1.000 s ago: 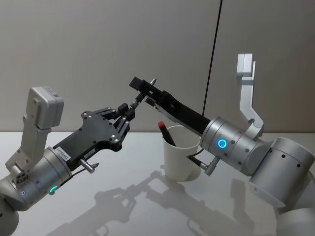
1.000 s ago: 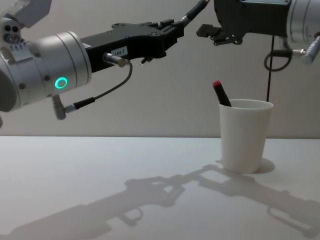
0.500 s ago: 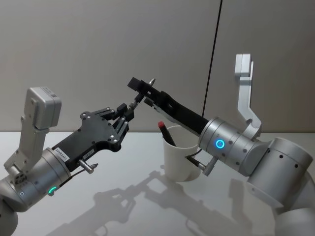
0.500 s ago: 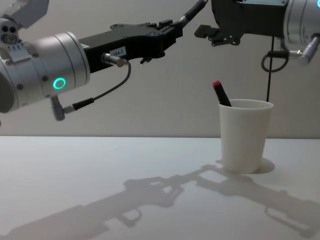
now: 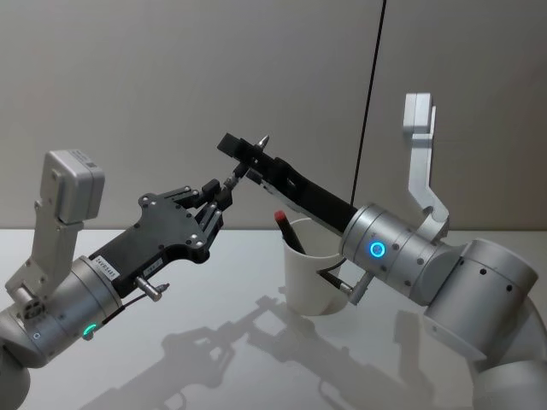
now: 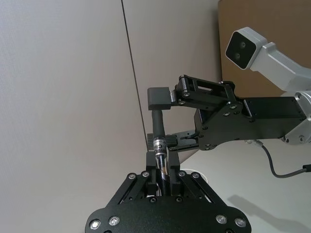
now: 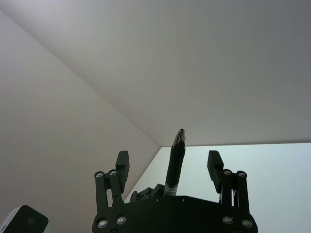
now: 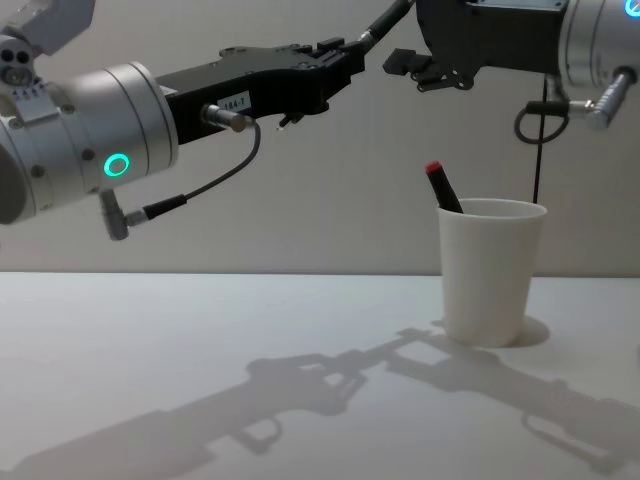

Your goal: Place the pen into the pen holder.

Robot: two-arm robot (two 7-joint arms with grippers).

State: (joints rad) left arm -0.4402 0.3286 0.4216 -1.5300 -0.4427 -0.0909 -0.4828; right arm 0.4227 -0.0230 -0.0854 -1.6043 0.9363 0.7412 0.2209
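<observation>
Overhead, the left hand grips the black pen aloft, its tip poking between the spread fingers of the right hand, with the pen holder on the tabletop below and beyond both, already holding a red-capped pen. From the left wrist, the right hand straddles the pen unclosed, so it should pinch squarely before the left lets go. Since half a second ago, the right hand has edged slightly nearer the left.
</observation>
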